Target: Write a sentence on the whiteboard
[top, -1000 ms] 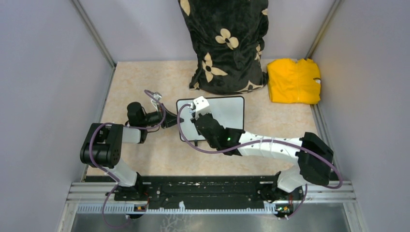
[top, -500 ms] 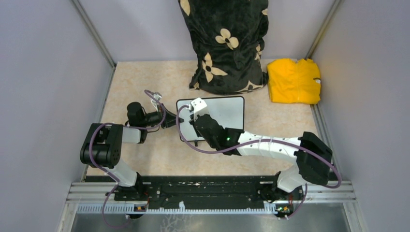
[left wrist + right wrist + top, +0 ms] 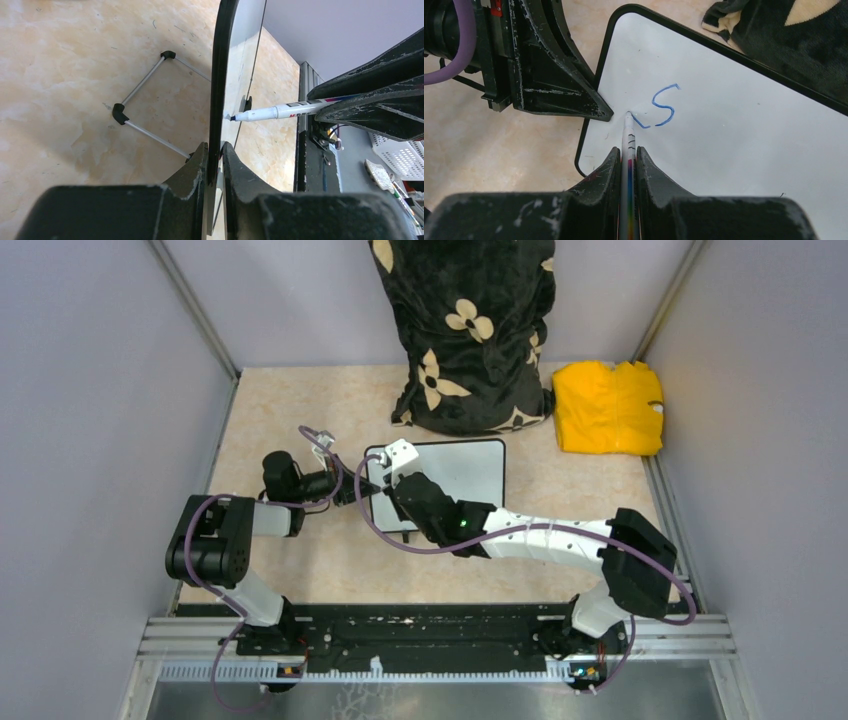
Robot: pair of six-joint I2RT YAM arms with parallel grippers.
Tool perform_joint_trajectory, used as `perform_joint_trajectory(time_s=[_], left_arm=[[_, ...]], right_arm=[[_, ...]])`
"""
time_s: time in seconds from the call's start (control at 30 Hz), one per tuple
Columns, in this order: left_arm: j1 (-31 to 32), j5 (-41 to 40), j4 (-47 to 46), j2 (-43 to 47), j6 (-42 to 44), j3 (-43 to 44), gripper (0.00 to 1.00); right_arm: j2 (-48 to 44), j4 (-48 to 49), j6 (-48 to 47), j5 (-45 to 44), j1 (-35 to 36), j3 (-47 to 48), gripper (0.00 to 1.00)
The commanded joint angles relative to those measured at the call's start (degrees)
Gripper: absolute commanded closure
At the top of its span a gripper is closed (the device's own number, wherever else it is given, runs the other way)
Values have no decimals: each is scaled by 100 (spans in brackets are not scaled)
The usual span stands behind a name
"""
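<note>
Top view, read from the left. The left gripper (image 3: 352, 488) is set at the 9 o'clock edge of the whiteboard (image 3: 465, 472), and its jaws are pinched on the thin dark frame. In the left wrist view the board is seen edge-on between the two fingers (image 3: 200, 160), with frame and finger in contact on both sides. A folded wire stand (image 3: 145, 107) with black corner pieces is noted beside the board's edge, over the beige table (image 3: 290, 405); whether it is joined to the board cannot be told.

The board is placed near the middle of the table, with its white face turned up to the top camera. It is lifted at the gripped edge.

Of the sentence (image 3: 663, 106), only a blue "S" and a short blue stroke at its 8 o'clock are seen. The tip of the marker (image 3: 628, 145) is set on the board at the end of that stroke, just beside the left finger.

The right gripper (image 3: 627, 150) is clamped on the marker barrel, with a finger tight on each side.

Obstruction: in the top view the right wrist and its white camera block cover the 9 o'clock part of the board, so the writing is hidden there.

Surroundings: a black cushion (image 3: 468, 330) with cream flowers is stood at 12 o'clock of the board, near its far edge. A yellow cloth (image 3: 608, 408) is found at 2 o'clock, apart from the board.
</note>
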State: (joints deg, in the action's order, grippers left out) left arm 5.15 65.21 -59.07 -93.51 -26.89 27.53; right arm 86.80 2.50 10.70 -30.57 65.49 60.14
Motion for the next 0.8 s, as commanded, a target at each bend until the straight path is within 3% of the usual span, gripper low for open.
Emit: perform_joint_trajectory(time_s=[0.0,0.37,0.77], left_arm=[[30,21,92,81,174,121,100],[30,11,137,96,211,121,100],[30,4,159,86,235,121,100]], right_arm=[[-167,67,22,-2,-2,232,100],[-1445,377,-199,-303,-2,-693,100],[-1189,664,-316,-569,-10,-702,100]])
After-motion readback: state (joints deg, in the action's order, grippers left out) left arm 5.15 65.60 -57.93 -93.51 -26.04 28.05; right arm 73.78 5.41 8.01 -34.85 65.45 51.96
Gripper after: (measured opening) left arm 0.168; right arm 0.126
